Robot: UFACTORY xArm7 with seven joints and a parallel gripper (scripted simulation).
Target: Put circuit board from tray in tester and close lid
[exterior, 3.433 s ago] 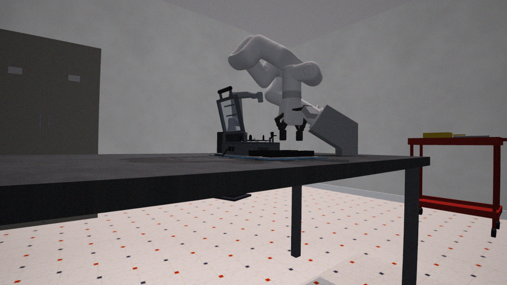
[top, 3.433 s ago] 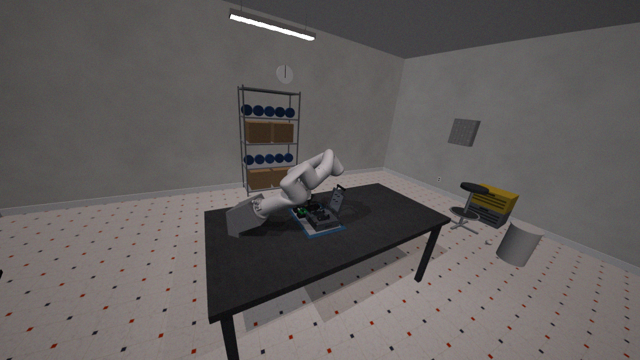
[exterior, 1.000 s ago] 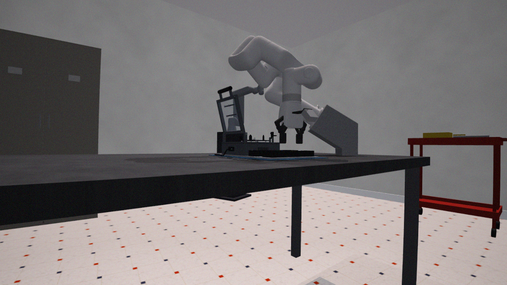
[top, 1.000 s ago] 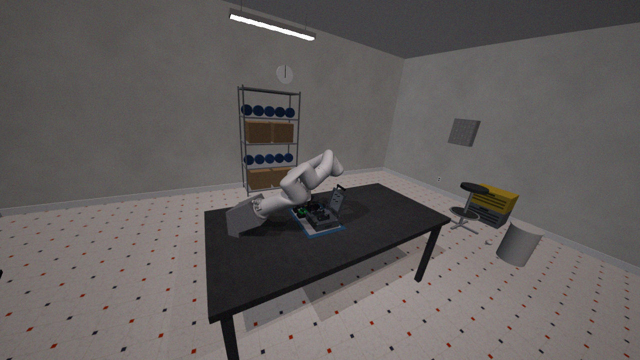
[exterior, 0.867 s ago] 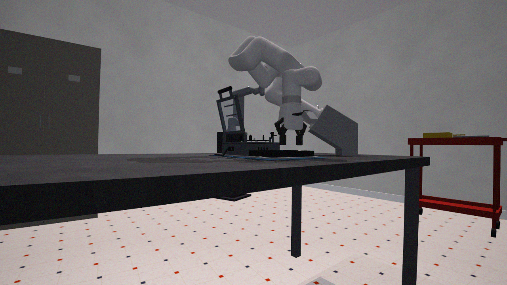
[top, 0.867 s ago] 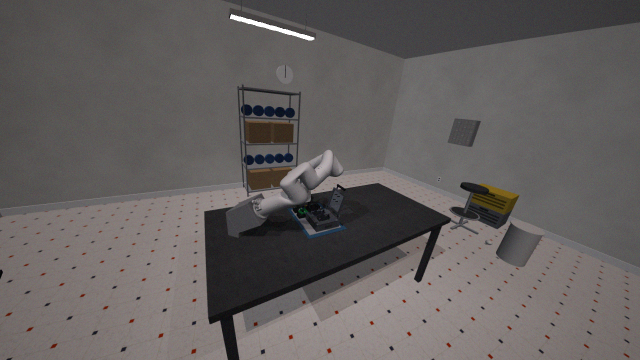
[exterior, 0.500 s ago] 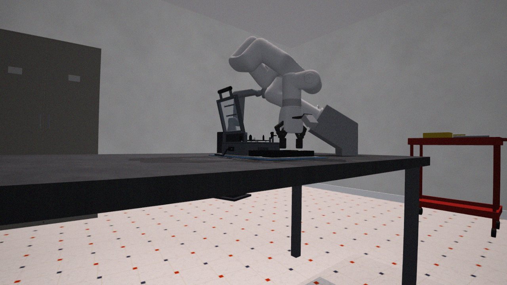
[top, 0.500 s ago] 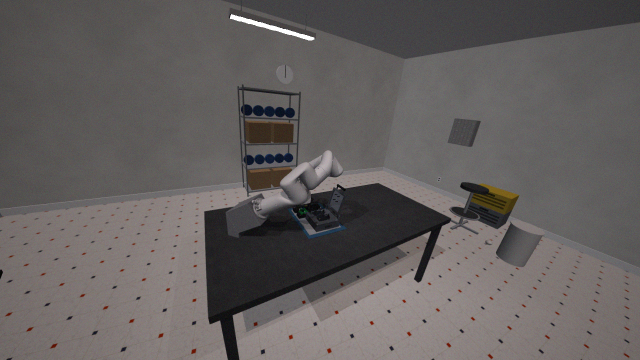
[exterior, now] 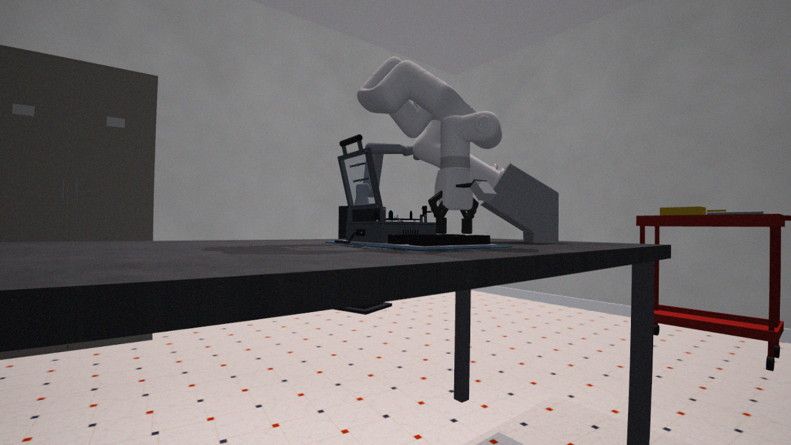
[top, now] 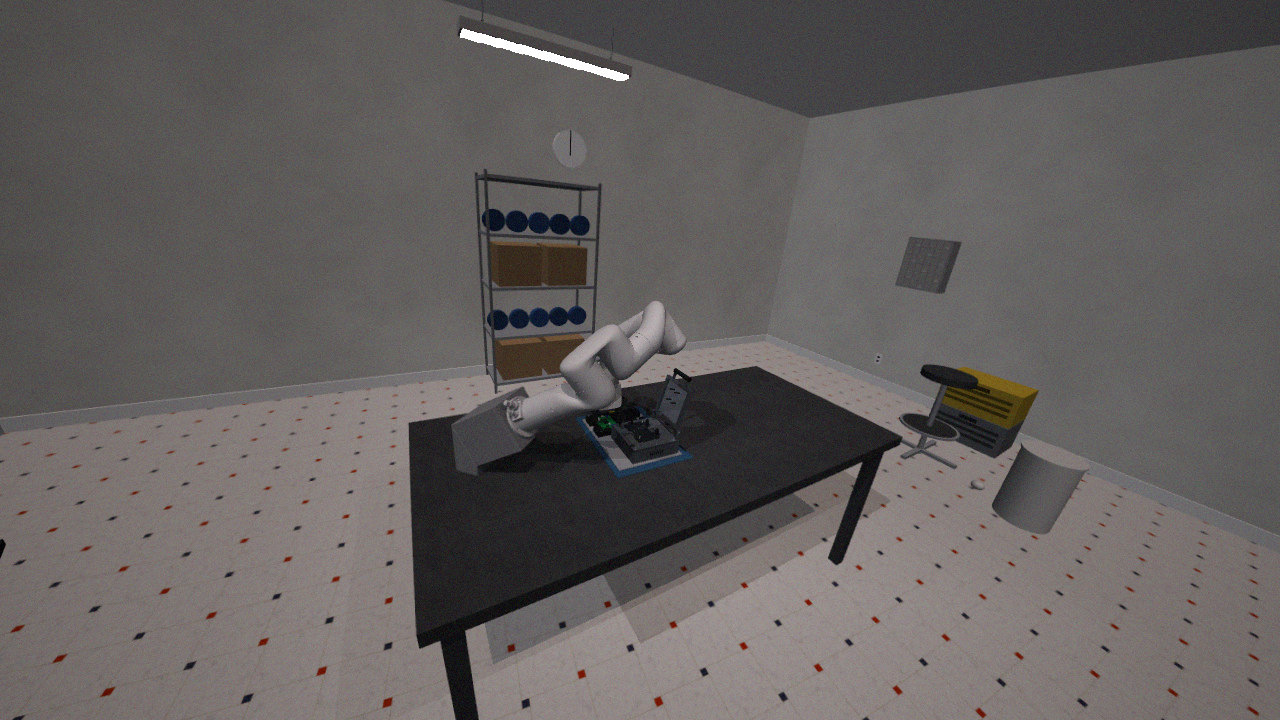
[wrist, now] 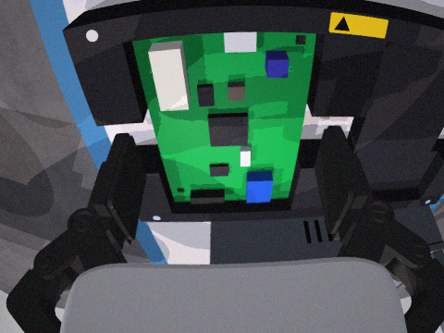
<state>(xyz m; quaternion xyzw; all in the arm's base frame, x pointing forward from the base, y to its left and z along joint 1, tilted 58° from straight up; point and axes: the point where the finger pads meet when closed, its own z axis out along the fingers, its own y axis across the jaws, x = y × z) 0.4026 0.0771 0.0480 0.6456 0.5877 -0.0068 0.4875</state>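
The green circuit board lies face up in a pocket of the black tray. Its white connector is at the end far from the wrist camera. My gripper is open and empty. Its two black fingers stand on either side of the board's long edges, left and right, apart from the board. In the exterior view the gripper hangs just above the tray. The tester stands beside the tray with its lid raised.
The tray and tester sit on a blue mat on the black table. The arm's grey base block stands to the left of the mat. A yellow warning label marks the tray's far right corner.
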